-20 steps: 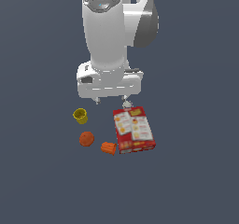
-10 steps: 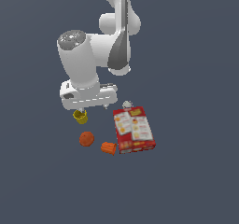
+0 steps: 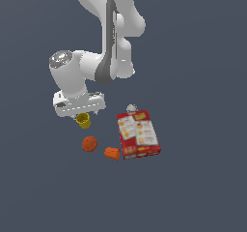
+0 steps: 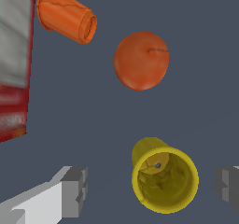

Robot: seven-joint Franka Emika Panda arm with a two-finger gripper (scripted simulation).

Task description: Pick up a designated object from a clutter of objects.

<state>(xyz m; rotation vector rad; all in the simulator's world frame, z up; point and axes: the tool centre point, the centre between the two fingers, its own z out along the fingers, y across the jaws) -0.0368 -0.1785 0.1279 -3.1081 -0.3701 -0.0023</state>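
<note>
The small yellow cup [image 3: 83,121] stands on the floor at the exterior view's left end of the clutter, its hollow mouth facing the wrist camera [image 4: 164,179]. My gripper [image 3: 81,114] hangs right over it. In the wrist view the gripper [image 4: 151,188] is open, with one grey finger [image 4: 74,190] on each side of the cup and a gap between each finger and the cup wall. The fingers touch nothing.
An orange ball [image 3: 89,143] [image 4: 141,60] lies close to the yellow cup. Beyond it an orange cup [image 3: 112,153] [image 4: 66,15] lies on its side beside the flat red printed box [image 3: 138,134] [image 4: 14,64]. A tiny white item [image 3: 130,108] sits at the box's far end.
The arm has swung toward the exterior view's left and come lower, from above the box's far end to directly over the yellow cup. The objects have not moved.
</note>
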